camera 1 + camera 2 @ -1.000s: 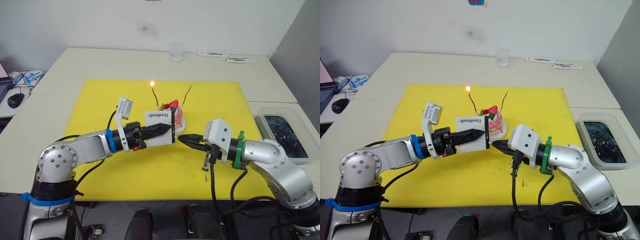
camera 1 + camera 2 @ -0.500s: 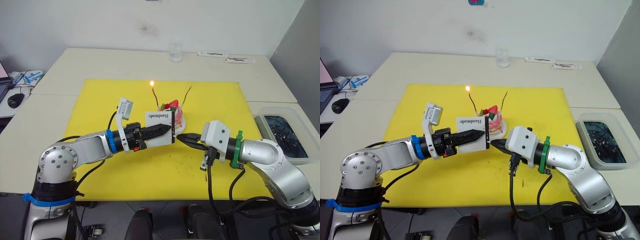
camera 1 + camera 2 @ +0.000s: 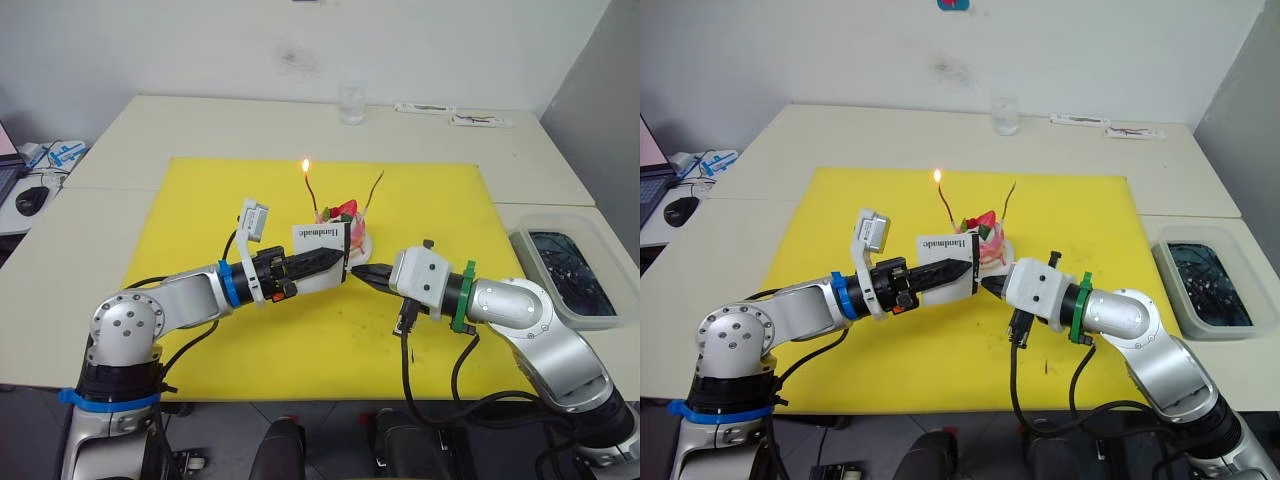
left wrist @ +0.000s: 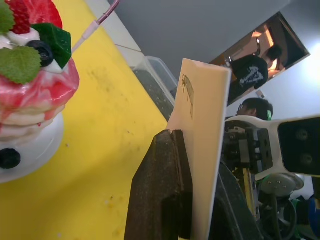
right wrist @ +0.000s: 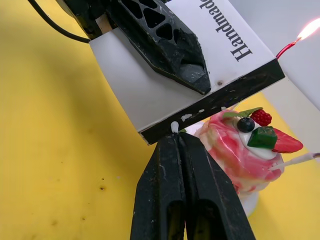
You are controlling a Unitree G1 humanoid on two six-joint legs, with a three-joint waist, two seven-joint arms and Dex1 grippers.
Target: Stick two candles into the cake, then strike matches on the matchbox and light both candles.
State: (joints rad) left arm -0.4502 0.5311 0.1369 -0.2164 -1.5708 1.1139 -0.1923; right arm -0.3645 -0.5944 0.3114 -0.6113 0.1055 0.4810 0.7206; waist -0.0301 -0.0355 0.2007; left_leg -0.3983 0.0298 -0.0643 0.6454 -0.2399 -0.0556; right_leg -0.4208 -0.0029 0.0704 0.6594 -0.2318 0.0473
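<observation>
Matchbox (image 3: 322, 254) held upright just in front of the cake (image 3: 345, 232), clamped flat between the closed fingers of the left tool (image 3: 335, 260), black striking strip (image 5: 215, 104) facing toward the right arm. Right tool (image 5: 175, 140) pinched tight on a match (image 5: 174, 127), only its pale head peeking past the fingertips and pressed against, or all but touching, the strip. Long axis of the strip running across the right tool's line of approach, so a strike likely calls for dragging the head along the strip's length rather than pushing further in. Right arm plainly the one to do the striking; left arm needed only as a steady holder.

Behind the matchbox, both candles standing in the cake: lit candle (image 3: 311, 187) burning on the cake's left side, unlit candle (image 3: 374, 186) leaning off its right side. Cake on its white plate (image 3: 1008, 256) atop the yellow mat (image 3: 200, 190) on the bench (image 3: 200, 125). By the look of it, second candle the only thing left to light.
</observation>
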